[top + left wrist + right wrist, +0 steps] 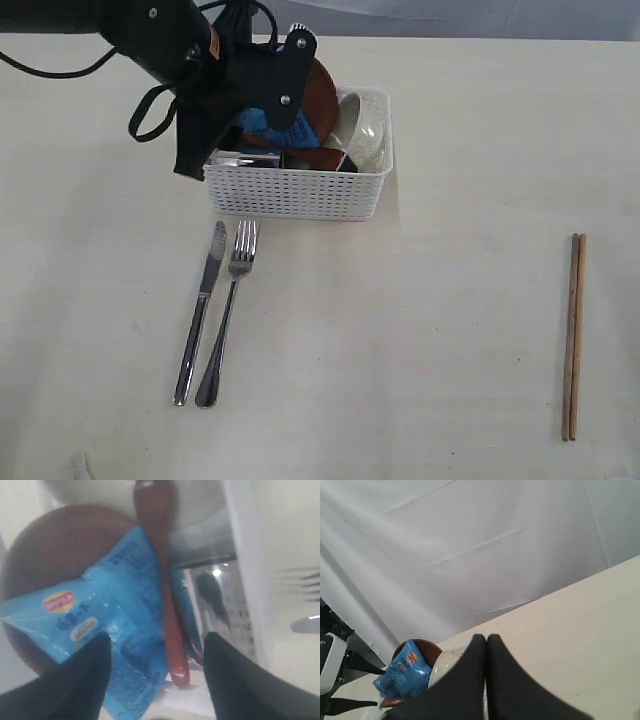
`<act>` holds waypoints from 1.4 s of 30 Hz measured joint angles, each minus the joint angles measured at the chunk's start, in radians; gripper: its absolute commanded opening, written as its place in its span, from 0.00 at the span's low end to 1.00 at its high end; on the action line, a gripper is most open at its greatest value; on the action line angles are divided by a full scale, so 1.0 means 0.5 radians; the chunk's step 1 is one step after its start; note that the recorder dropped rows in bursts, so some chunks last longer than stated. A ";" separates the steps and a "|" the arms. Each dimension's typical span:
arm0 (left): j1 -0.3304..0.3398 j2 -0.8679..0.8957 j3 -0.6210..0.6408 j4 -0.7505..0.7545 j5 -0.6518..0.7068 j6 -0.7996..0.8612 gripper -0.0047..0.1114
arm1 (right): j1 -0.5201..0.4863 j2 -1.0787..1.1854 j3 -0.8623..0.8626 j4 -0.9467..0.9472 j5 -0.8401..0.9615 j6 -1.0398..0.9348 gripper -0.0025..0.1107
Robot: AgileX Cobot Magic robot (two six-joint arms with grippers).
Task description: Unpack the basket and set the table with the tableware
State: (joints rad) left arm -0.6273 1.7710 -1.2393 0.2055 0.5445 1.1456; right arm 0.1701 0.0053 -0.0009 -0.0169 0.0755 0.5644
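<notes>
**Unpacking step: spoon pickup.** The left gripper (156, 647) hangs over the basket (300, 192), jaws half open and empty. They straddle the spoon (165, 580) and the blue snack packet (100, 625), which lies on the plate (45, 550). The next move probably calls for closing on the spoon handle alone. Knife (200, 315) and fork (228, 320) lie on the table (400, 330) at the basket's 6 o'clock, chopsticks (573, 340) at its 4 o'clock. The right gripper (486, 645) is clenched and empty.

My left end effector (155, 652) is matt black. The counter (420, 350) looks matt, pale and faintly wood-grained. The basket (300, 195) is white matt plastic lattice, the knife (200, 318) and fork (225, 322) polished steel, the chopsticks (573, 340) plain wood. The blue snack packet (110, 630) is glossy film, and the red-brown spoon (167, 605) is smooth and shiny.
</notes>
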 measured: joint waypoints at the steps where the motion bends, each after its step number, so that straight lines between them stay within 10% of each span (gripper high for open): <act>1: 0.000 0.008 0.000 0.025 -0.034 -0.008 0.44 | 0.000 0.000 0.000 0.000 0.005 0.000 0.02; 15: 0.019 0.226 -0.257 0.569 0.238 -1.225 0.45 | 0.000 0.000 0.000 0.000 0.015 0.016 0.02; 19: 0.023 0.226 -0.405 0.154 0.508 -0.677 0.32 | 0.000 0.000 0.000 0.000 0.015 0.016 0.02; 24: 0.023 0.256 -0.409 0.054 0.670 -0.287 0.51 | 0.000 0.000 0.000 0.000 0.022 0.022 0.02; 42: 0.023 0.437 -0.409 0.168 0.549 -0.349 0.50 | 0.000 0.000 0.000 0.000 0.022 0.022 0.02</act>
State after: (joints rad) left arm -0.6159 1.9895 -1.4438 0.2894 0.8190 0.9711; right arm 0.1701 0.0053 -0.0009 -0.0169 0.0867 0.5753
